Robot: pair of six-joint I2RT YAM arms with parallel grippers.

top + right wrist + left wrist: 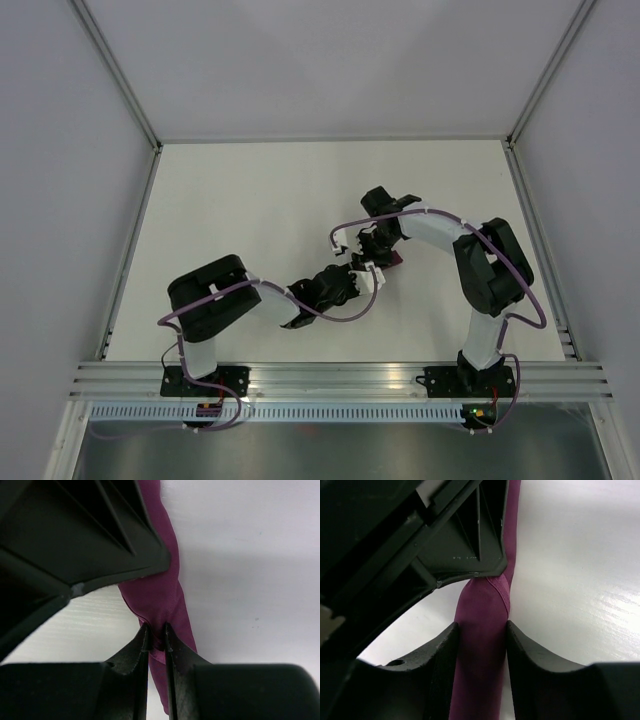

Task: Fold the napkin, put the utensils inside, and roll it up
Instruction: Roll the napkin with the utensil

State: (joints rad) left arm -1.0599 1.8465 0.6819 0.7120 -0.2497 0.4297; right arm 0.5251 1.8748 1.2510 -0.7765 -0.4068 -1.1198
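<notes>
Over the centre of the flat white table (250, 200), the left arm's black two-finger left gripper (482, 627) is closing around the shiny dark magenta cloth napkin (481, 602). Its fingers (445, 652) are at both flanks of the bundle. The napkin lies on the table just right of centre, already wound into a narrow, soft tube. From above only a sliver of it shows to the right of the two claws. The utensils cannot be seen (presumably they are wrapped inside, though nothing confirms it).

On the table's right-of-centre side, the right arm's black right gripper (156, 631) has its jaws nearly together, pinching a raised fold of the same fabric.

The cloth looks light, limp and slick, so it will probably sag, slide between pads and spring loose if released. A grasp squarely across the tube's full width, as on the left, seems the safer hold. A pinch of one outer layer risks peeling the roll open.
</notes>
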